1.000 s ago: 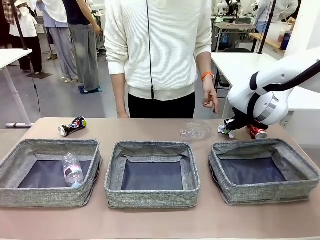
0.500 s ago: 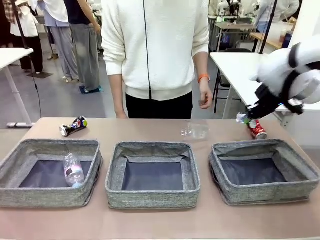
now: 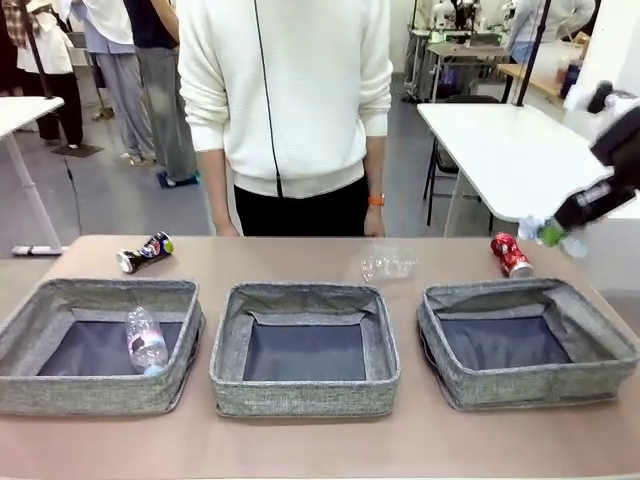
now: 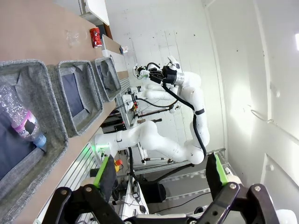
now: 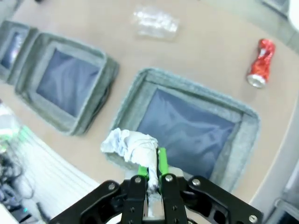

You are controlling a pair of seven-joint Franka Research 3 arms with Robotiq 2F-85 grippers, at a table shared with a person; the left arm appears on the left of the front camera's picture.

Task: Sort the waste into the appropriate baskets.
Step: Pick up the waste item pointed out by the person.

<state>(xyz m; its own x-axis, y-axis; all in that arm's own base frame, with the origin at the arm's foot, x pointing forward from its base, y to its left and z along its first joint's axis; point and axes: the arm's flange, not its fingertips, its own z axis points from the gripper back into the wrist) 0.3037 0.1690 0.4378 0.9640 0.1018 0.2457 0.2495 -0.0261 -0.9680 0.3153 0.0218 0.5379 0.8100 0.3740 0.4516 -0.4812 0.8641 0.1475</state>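
Observation:
My right gripper (image 3: 549, 234) hangs high over the table's right end, shut on the crumpled white paper wad (image 3: 531, 226). In the right wrist view the wad (image 5: 128, 144) bulges from the shut fingers (image 5: 150, 169) above the right basket (image 5: 196, 83). Three grey baskets stand in a row: left (image 3: 110, 288), middle (image 3: 300, 292), right (image 3: 500, 292). A clear plastic bottle (image 3: 145, 340) lies in the left one. A crushed red can (image 3: 510, 254), a clear plastic cup (image 3: 390, 263) and a dark multicoloured can (image 3: 145, 252) lie on the table behind them. My left gripper (image 4: 161, 172) is open and holds nothing.
A person in a white sweater (image 3: 285, 100) stands at the far edge, one hand (image 3: 375, 215) hanging just behind the table. A white table (image 3: 490, 140) stands at the back right. Bare tabletop runs in front of the baskets.
My right gripper has risen from the tabletop between the cup and the red can, carrying the paper wad up and to the right. The person has shifted to the left.

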